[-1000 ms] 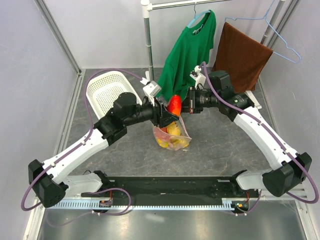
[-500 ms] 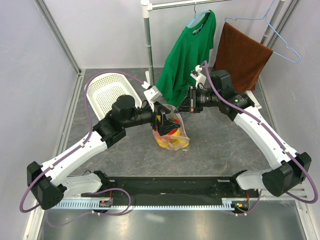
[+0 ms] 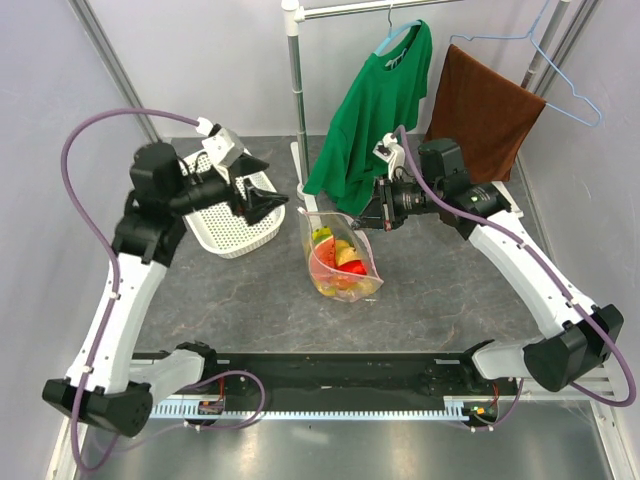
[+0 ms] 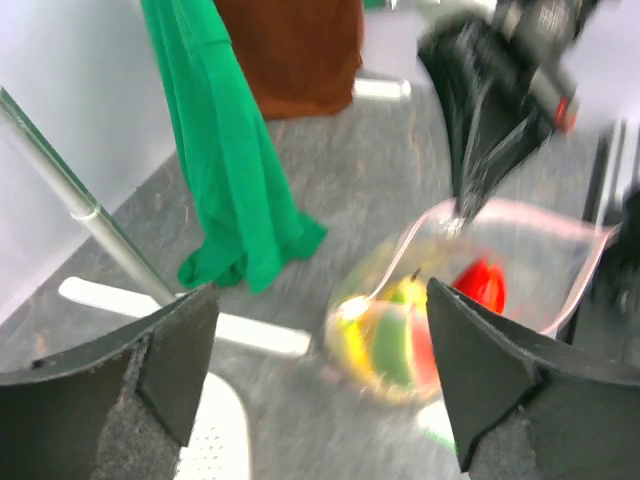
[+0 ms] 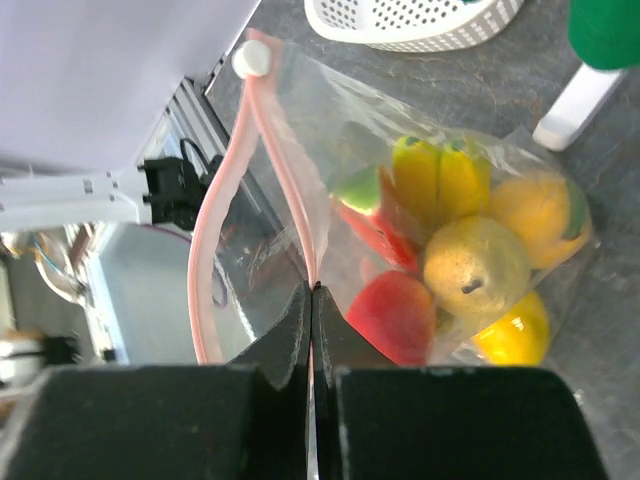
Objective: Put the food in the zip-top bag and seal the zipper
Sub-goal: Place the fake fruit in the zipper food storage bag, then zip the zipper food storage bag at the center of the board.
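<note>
**Inspector:** Status of the load?

**Assessor:** The toy fruits (image 5: 475, 265) (yellow banana bunch, yellow-orange rounds, red and green pieces) lie inside the clear crinkly plastic zip-top bag (image 3: 318, 228). It stands upright in the middle of the grey table (image 3: 250, 300), near the white lattice basket (image 3: 232, 238). No fruit is seen outside it. Loading is judged complete, so sealing is the step in hand.

**Inspector:** The claws?

**Assessor:** The right gripper (image 5: 312, 290) is clenched on one lip of the mouth, at the thin pinkish zipper strip (image 5: 212, 200), and this holds the bag up. The left gripper (image 3: 272, 203) is released and empty. It hovers above the basket, well apart from the bag, and its wrist view is blurred.

**Inspector:** The mouth?

**Assessor:** It gapes, with the two lips bowed apart. The white slider tab (image 5: 250, 58) sits at one end, away from the pinch.

**Inspector:** Recommendation?

**Assessor:** Bring the left gripper to the tab end. Hold tension with the right so the strip lies straight and the lips meet, then run the closure along the full length. The fruit sits fairly high and could bulge between the lips, and the thin film may slip from a light pinch.
</note>
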`<state>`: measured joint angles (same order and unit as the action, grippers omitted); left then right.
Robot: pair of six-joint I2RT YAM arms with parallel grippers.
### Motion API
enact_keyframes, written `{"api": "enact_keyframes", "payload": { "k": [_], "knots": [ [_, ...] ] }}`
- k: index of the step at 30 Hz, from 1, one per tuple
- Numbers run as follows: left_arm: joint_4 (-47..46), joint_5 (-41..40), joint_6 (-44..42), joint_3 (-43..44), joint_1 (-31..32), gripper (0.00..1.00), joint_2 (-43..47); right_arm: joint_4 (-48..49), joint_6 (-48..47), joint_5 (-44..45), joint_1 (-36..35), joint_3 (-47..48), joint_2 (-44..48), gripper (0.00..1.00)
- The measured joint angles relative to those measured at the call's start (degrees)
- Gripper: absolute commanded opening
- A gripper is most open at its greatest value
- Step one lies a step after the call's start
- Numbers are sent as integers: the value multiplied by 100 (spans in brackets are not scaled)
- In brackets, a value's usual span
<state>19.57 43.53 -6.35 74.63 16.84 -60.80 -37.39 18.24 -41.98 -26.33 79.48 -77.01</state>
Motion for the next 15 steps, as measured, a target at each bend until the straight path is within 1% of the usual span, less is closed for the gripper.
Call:
{"api": "enact_keyframes", "payload": {
  "k": [2, 4, 5, 6, 9, 11, 13, 15],
  "knots": [
    [730, 645, -789, 442, -459, 82, -295, -52, -337, -107, -2, 79, 0, 0],
    [1344, 1110, -1652, 765, -616, 86, -603, -90, -621, -195, -2, 127, 0, 0],
    [1602, 1294, -2092, 796, -684, 89, -706, -116, -785, -240, -2, 146, 0, 0],
    [1862, 1443, -2516, 772, -752, 89, -767, -142, -920, -284, -2, 170, -7, 0],
    [2262, 1895, -3794, 240, -898, 89, -745, -260, -1353, -385, -4, 304, -79, 0],
    [2411, 2127, -4448, -227, -942, 89, -697, -350, -1646, -455, -7, 415, -173, 0],
    [2483, 2332, -4874, -459, -938, 89, -811, -435, -1902, -496, -11, 496, -267, 0],
    [2470, 2522, -5104, -472, -933, 90, -1008, -516, -2118, -518, -44, 542, -337, 0]
  ]
}}
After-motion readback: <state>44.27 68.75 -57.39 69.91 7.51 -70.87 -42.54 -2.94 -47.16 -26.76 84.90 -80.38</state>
